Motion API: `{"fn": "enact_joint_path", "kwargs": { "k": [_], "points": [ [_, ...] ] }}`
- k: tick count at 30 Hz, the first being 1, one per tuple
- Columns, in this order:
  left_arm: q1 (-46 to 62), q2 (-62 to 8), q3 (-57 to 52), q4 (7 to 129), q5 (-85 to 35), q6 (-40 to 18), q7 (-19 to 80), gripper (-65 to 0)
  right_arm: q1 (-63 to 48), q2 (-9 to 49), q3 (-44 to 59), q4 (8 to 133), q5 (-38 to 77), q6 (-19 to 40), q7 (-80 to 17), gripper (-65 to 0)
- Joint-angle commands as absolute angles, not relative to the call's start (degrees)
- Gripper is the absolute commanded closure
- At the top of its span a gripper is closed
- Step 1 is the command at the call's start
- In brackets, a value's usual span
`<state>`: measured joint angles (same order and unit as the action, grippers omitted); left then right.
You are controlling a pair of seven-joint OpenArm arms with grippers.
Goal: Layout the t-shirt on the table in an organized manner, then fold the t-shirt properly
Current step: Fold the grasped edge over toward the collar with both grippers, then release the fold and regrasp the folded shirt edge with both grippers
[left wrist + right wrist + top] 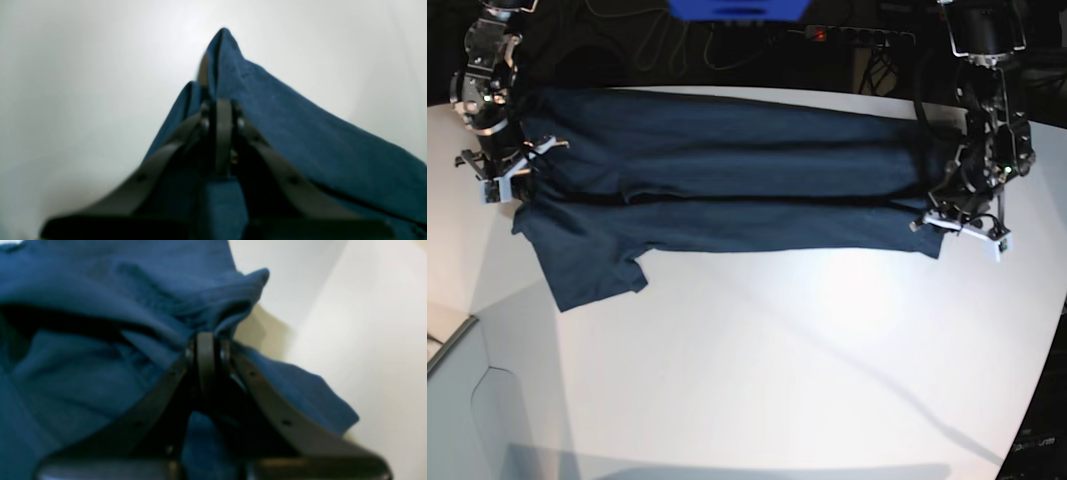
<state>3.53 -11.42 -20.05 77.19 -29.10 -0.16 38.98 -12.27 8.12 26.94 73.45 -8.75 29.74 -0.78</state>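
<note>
Two hands clamped on the t-shirt [727, 180]: left hand [222, 110] pinching one end, right hand [208, 343] the other. Shirt stretched between them along the desk's [827, 350] far edge. Near desk bare white; cables [727, 45] behind.

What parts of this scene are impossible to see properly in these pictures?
- Neck label of the t-shirt: not visible in any view; folds cover it.
- Left gripper and right gripper: wrist views blurred, pinched cloth hides the fingertips.
- Table: front and side edges cut off in the base view.
</note>
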Motion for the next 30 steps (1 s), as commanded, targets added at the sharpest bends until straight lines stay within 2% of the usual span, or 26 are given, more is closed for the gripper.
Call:
{"fn": "enact_joint_path", "kwargs": {
  "k": [1,3,6,9,11,14,18,20,26,30],
  "points": [
    [3.21,-12.00,-20.26,78.02,-29.49,-0.31,38.20,-0.1,-12.53,9.10,27.03,74.51,-8.22,29.76,0.75,0.0],
    [3.30,-12.00,-20.26,78.02,-29.49,-0.31,38.20,-0.1,-13.41,9.19,27.03,74.51,-8.22,30.55,0.48,-2.1],
    [3.30,-12.00,-19.91,78.02,-29.49,-0.31,38.64,-0.1,-13.67,9.19,27.47,74.86,-8.22,33.80,0.40,-13.9],
    [3.74,-12.00,-19.82,78.02,-29.49,-0.31,38.73,-0.1,-14.64,8.92,30.90,77.32,-8.22,34.24,0.57,-26.0],
    [4.00,-12.00,-19.91,78.02,-29.49,-0.31,38.46,-0.1,-14.90,7.60,33.45,79.96,-8.22,34.33,0.66,-31.6],
    [4.18,-12.00,-19.91,78.02,-29.49,-0.31,38.73,-0.5,-14.99,6.90,35.12,83.56,-8.22,34.33,0.57,-35.2],
    [5.14,-12.00,-20.18,78.55,-29.49,-0.31,38.81,-1.0,-14.90,6.90,35.21,85.76,-8.22,34.33,0.22,-35.2],
    [5.41,-12.00,-20.26,78.55,-29.49,-0.31,38.81,-5.2,-14.81,6.90,35.12,85.93,-8.22,34.33,0.22,-35.2],
    [5.41,-12.26,-20.26,78.55,-29.49,-0.31,38.81,-30.7,-13.49,6.37,35.03,85.85,-8.22,34.33,0.22,-35.3],
    [5.41,-12.35,-20.35,78.64,-29.49,-0.31,38.81,-44.7,-13.14,5.76,35.03,86.02,-8.22,34.33,0.22,-35.3]
  ]
}}
